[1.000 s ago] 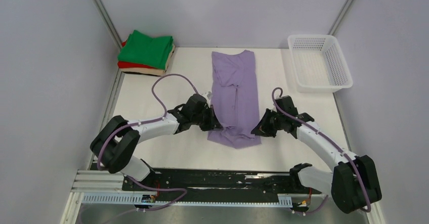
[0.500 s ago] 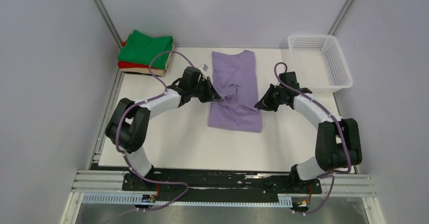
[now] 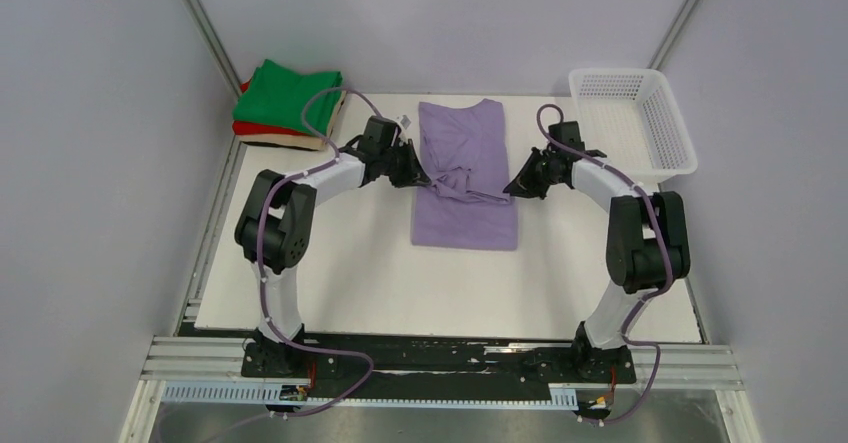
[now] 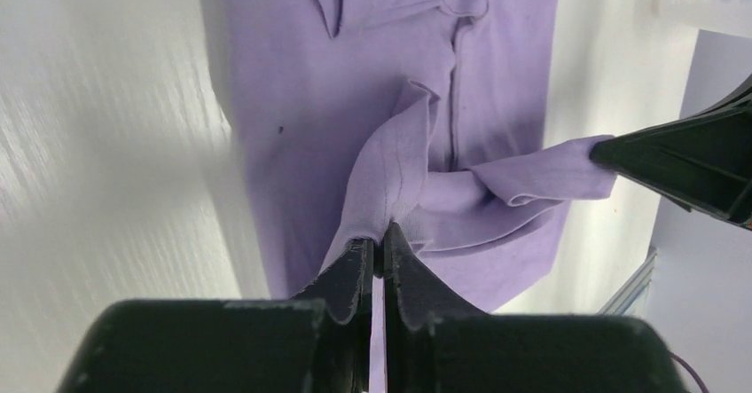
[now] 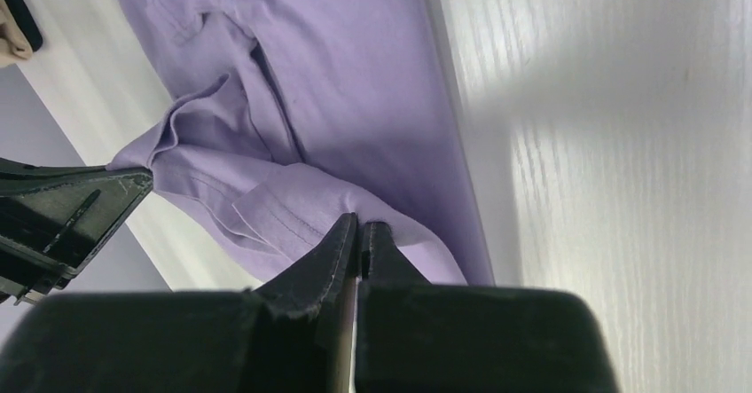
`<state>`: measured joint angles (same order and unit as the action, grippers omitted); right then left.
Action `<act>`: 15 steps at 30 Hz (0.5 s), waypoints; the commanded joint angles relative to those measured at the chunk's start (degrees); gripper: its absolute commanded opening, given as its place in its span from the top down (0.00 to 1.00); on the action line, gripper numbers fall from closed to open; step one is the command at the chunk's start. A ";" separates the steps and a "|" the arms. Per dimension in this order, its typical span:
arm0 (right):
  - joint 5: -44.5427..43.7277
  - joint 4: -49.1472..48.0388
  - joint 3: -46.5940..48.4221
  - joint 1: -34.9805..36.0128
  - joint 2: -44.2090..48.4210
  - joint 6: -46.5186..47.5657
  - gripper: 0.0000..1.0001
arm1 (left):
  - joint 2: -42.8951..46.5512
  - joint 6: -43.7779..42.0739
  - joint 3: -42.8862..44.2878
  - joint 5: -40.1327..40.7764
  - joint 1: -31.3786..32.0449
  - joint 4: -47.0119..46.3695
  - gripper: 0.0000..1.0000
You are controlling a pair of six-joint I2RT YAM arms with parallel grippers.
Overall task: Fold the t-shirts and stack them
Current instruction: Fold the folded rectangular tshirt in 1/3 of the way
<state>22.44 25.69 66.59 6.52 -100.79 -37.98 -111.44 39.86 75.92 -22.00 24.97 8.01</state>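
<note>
The white worktop carries everything. The lavender t-shirt lies along its middle, running from the far edge toward the near one. It is already narrowed to a strip with the sleeves tucked in, so the lengthwise folds look done. The white basket sits at the far right corner; no cloth shows in it. At the far left corner is the finished pile: the green t-shirt on top, the red t-shirt under it and the beige t-shirt at the bottom.

The left tool and the right tool face each other across the lavender strip, about halfway along it. Each has its jaws closed tight on a pinch of the cloth. Between them a raised, rumpled band of cloth hangs above the flat part.

By my reading, the crosswise fold is midway. What is left is to lay this band flat toward the far edge, perhaps halve the shirt again, then place it on the green one.
</note>
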 commanded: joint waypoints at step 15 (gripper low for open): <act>-0.89 -2.82 9.65 -4.06 -3.63 5.15 0.00 | 0.26 -5.24 8.69 -2.71 -3.44 1.79 0.00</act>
<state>22.44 24.27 78.94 2.46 -112.36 -35.70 -118.56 36.69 85.45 -25.12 21.80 8.86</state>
